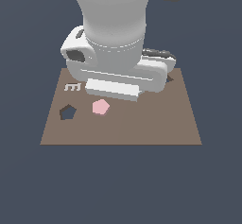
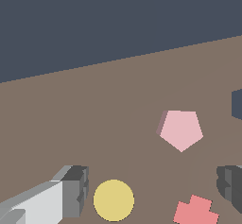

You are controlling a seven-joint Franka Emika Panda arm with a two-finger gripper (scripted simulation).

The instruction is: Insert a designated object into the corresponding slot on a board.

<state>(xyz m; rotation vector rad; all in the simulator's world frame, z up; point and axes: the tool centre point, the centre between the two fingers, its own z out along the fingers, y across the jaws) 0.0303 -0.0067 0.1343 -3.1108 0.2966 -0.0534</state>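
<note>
In the exterior view the brown board [image 1: 118, 124] lies flat on a dark blue-grey ground, and the white arm comes down from the top and hides much of the board's far half. The pink pentagon piece [image 1: 100, 107] lies flat on the board, just in front of the arm's lowest white block. To the exterior view's left of it, close but apart, is the dark pentagon-shaped slot [image 1: 68, 112], open with nothing in it. Further back on that same side sits a small white comb-like piece [image 1: 72, 86]. At the exterior view's right, a corner of another dark hole [image 1: 169, 79] peeks out from behind the arm. The fingers cannot be seen here, so this view does not tell how they stand

In the wrist view the gripper [image 2: 156, 190] shows its two dark fingertips [image 2: 75, 190] set wide apart, with the yellow disc and part of the red cross-shaped piece between them. The pink pentagon piece [image 2: 181, 129] lies flat on the board [image 2: 94, 114], beyond the line between the tips and touching neither. A yellow disc [image 2: 113, 200] lies just beside one fingertip, and a red cross-shaped piece [image 2: 195, 212] lies near the other, cut off by the picture's edge. Part of a dark hole [image 2: 237, 103] shows at the edge of the frame
</note>
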